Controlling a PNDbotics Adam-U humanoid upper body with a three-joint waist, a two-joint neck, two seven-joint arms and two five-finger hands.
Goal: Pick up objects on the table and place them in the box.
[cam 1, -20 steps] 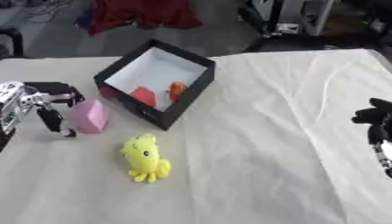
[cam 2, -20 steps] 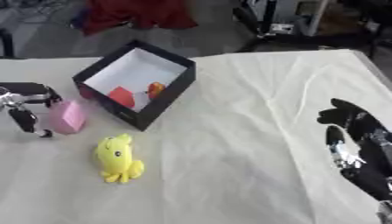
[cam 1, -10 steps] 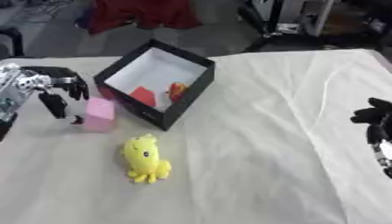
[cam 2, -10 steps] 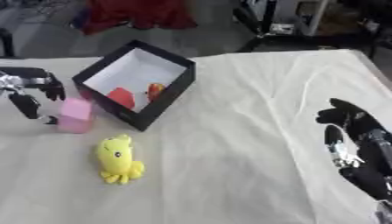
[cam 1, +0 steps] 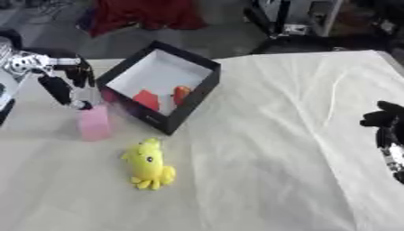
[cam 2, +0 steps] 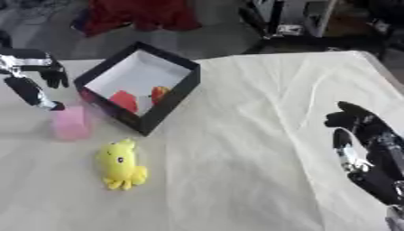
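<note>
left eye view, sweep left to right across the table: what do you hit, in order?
left hand → pink block → yellow plush toy → right hand at the right edge. The black box spans the block and the toy, so it is left out.

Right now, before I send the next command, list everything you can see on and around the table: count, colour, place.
box: one, black outside, white inside, left of centre on the table, open top
items in the box: two, red and orange-red, on its floor near the front wall
pink block: one, pink, on the cloth left of the box
plush toy: one, yellow, on the cloth in front of the box
table cloth: one, cream, covering the table
red fabric: one, beyond the table's far edge
left hand: black, fingers pointing down over the pink block
right hand: black, idle at the right edge
</note>
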